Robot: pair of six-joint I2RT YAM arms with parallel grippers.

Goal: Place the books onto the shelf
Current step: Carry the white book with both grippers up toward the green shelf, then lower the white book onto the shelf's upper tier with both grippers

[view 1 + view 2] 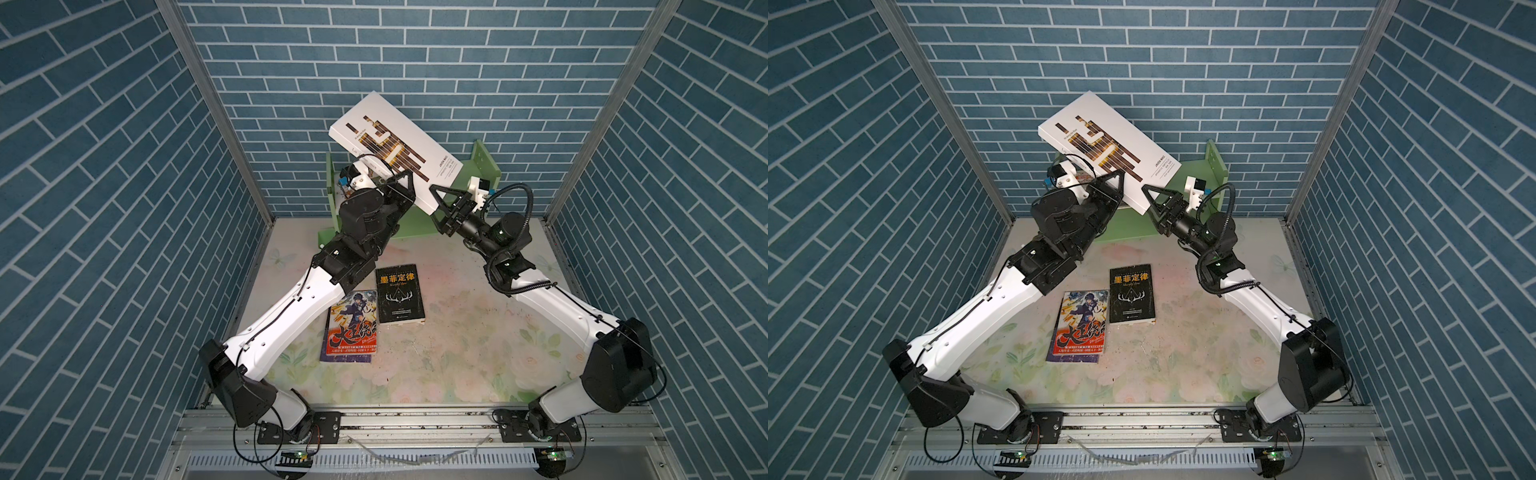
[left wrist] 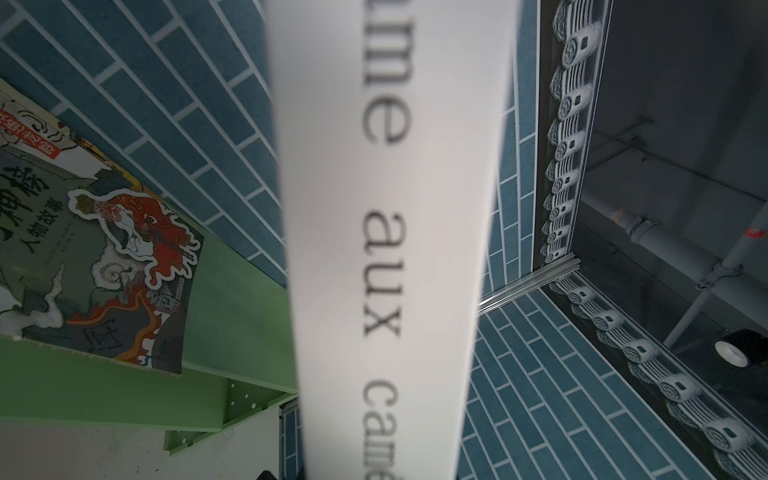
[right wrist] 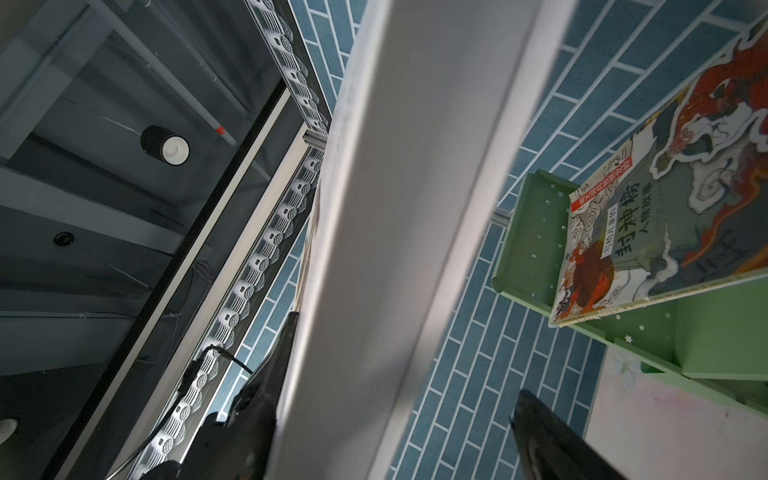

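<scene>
The left gripper (image 1: 404,181) pinches the white book (image 1: 395,137), tilted in the air above the green shelf (image 1: 487,166) at the surface's (image 1: 457,353) 12 o'clock. The right gripper (image 1: 434,205) is spread around the book's 5 o'clock corner. A black book (image 1: 400,294) lies flat mid-surface.

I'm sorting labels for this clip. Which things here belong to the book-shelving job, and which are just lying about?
Belong to the job: green shelf; picture book on it; white book held up by the left gripper; black book and cartoon book, both lying flat.

Just around: flowered table; brick-pattern walls; ceiling lamp.
</scene>
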